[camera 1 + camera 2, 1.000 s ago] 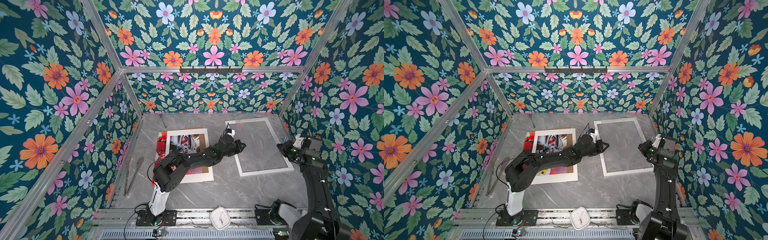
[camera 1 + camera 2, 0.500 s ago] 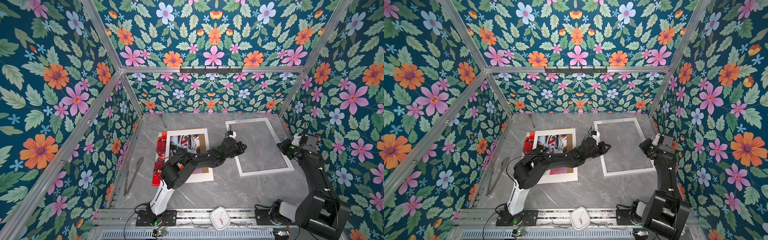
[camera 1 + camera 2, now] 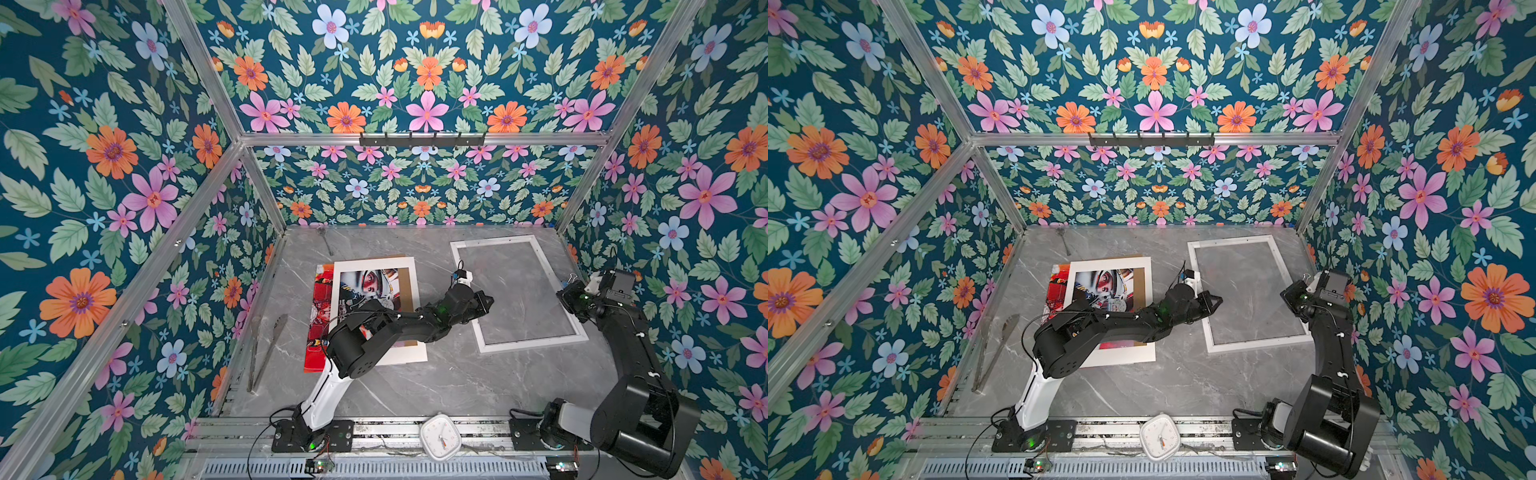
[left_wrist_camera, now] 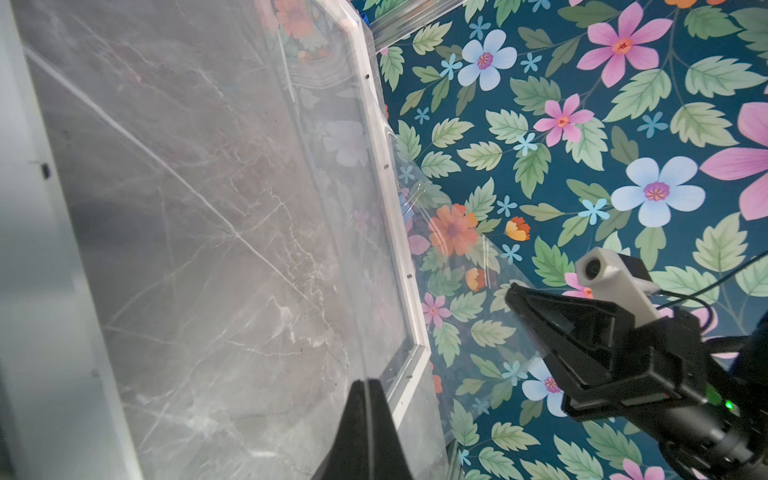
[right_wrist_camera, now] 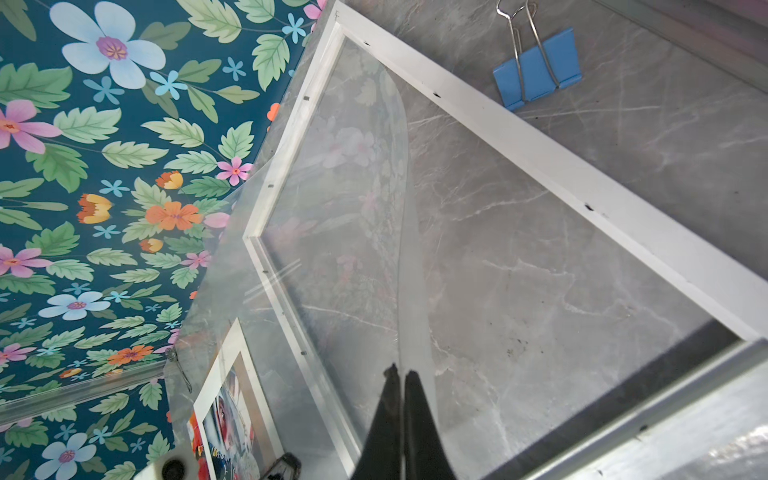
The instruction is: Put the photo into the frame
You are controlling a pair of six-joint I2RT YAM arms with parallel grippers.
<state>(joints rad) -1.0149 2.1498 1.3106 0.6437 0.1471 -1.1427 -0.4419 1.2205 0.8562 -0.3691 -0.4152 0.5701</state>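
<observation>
Left hand (image 3: 488,300) — slightly farther over frame (image 3: 536,341)

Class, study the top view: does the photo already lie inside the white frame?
No: the photo lies under the mat board, apart from the frame, through whose opening only bare grey table shows.

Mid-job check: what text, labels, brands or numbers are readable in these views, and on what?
No text is readable anywhere.
the photo: small marks on its red part, too blurred to read.
clock: dial marks too small to read.
the frame, binder clip, clear sheet: no print visible.
</observation>
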